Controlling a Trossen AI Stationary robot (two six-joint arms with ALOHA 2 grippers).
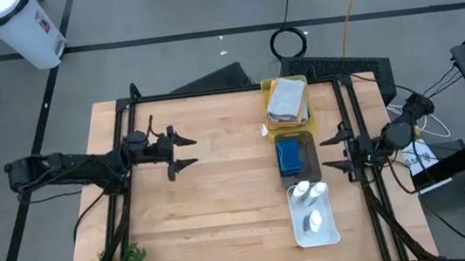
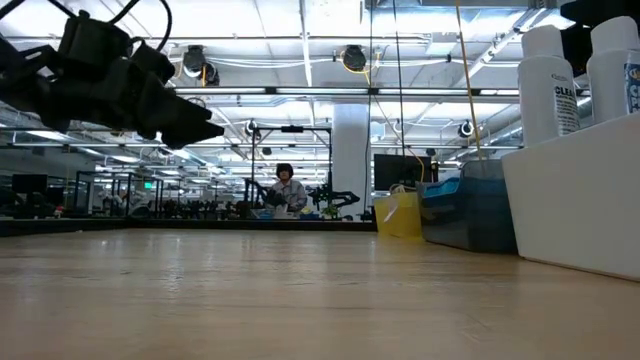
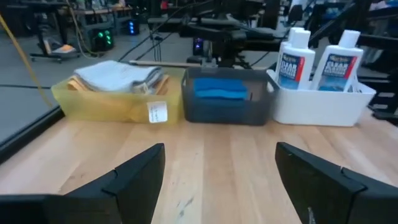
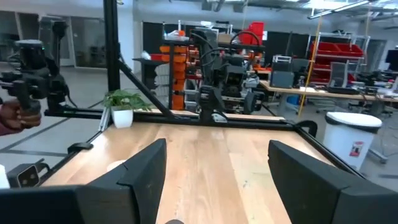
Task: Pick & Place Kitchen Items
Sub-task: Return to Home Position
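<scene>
The left end effector (image 1: 186, 152) hangs above the left half of the desk (image 1: 223, 202), clear of the surface, with its two fingers spread apart and nothing between them. It points toward the right edge.

Right of the desk's middle, three trays stand in a line running from the far edge to the near edge. The yellow tray (image 1: 289, 128) is closest to the far edge and holds the folded towels (image 1: 286, 98), a grey one on top. The dark grey tray (image 1: 309, 145) comes next, with the blue sponges (image 1: 289, 153) inside it. The white tray (image 1: 322, 237), nearest the near edge, holds the three white bottles (image 1: 313, 220); two of them stand upright side by side.

By the right edge, just beside the dark grey tray, the right end effector (image 1: 333, 154) waits with its fingers parted and empty, facing the left edge.
</scene>
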